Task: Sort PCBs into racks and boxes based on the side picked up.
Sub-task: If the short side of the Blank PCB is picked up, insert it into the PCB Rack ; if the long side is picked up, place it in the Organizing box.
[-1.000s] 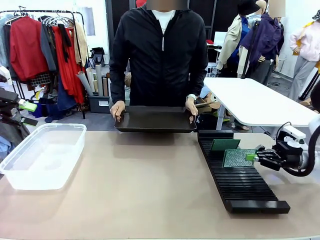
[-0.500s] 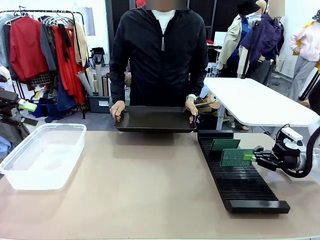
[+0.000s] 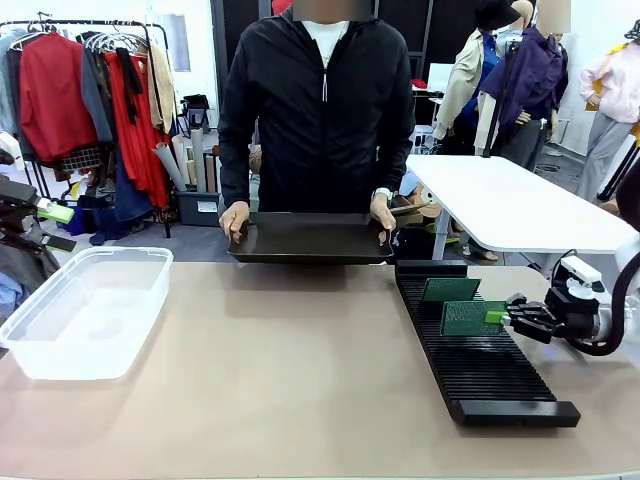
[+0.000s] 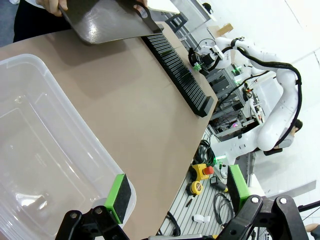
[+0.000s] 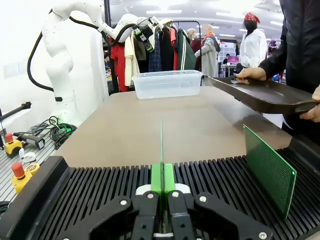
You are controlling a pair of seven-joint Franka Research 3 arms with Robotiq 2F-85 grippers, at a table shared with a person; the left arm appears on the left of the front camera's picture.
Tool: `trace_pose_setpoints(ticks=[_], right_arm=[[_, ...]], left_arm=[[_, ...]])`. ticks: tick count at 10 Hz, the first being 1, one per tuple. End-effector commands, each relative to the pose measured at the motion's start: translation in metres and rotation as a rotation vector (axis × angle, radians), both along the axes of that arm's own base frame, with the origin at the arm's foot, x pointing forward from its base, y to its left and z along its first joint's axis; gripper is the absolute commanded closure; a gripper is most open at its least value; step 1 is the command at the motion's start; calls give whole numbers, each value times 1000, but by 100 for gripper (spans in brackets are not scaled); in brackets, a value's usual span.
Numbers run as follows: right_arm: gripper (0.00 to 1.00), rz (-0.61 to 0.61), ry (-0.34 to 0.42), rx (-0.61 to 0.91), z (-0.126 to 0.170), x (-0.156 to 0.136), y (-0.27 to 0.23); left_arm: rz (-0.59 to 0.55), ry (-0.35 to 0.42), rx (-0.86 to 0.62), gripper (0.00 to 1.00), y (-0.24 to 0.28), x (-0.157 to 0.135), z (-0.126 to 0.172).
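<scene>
The right gripper (image 3: 502,316) is clamped on the right edge of a PCB (image 3: 462,317), which stands upright in the slots of the black rack (image 3: 480,375) at the table's right. A second PCB (image 3: 449,290) stands just beyond it (toward the far end). The left gripper (image 4: 175,195) hangs wide open, holding nothing, over the near rim of the clear tub (image 3: 85,310) at the left.
</scene>
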State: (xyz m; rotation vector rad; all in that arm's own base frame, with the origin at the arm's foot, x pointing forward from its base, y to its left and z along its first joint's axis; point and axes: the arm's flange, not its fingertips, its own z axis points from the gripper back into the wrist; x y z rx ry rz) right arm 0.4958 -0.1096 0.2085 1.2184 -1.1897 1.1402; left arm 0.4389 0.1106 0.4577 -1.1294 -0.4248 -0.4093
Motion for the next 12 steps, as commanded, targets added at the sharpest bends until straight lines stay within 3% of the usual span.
trace_pose_setpoints(ticks=[1, 12], right_arm=[[100, -19, 30, -3, 7, 6, 5], [100, 9, 54, -5, -1, -5, -2]], left_arm=[[1, 7, -7, 0, -1, -1, 2], [1, 7, -7, 0, -1, -1, 2]])
